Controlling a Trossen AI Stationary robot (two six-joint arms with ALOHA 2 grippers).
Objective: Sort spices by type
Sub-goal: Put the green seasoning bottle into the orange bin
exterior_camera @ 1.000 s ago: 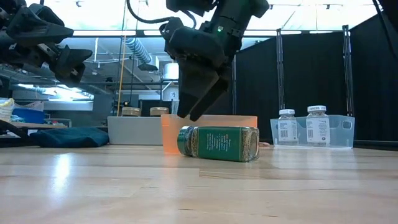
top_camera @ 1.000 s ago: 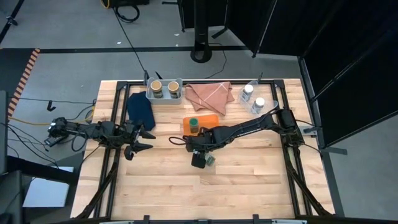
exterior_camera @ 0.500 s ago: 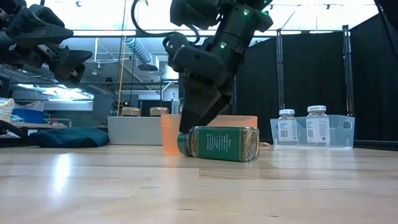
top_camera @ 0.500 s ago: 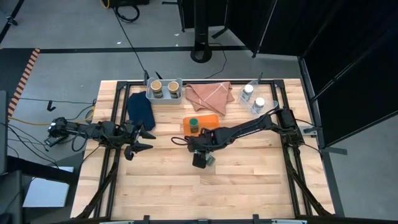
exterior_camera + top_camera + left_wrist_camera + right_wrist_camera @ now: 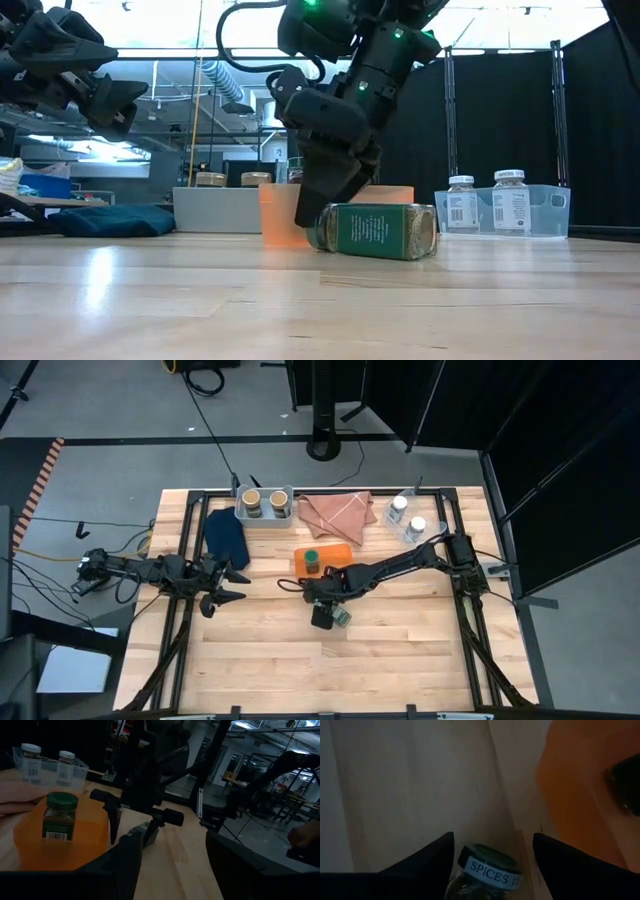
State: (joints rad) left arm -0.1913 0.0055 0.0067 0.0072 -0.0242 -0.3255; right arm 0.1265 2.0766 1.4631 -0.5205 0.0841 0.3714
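We see the right end effector low over the counter, its fingers spread to either side of a green-capped spice jar lying on its side just in front of the orange tray, not clamped on it. The left end effector waits open near the left edge.

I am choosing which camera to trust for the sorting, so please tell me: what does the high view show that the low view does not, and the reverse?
Only the high view shows the upright green-capped jar on the orange tray, the peach cloth, and the caps of the two tan-capped jars from above.

Only the low view shows the fallen green-capped jar lying on its side with its label readable, and the room behind.

Both show the right gripper at that fallen jar, the left gripper waiting apart, and the white-capped jars.
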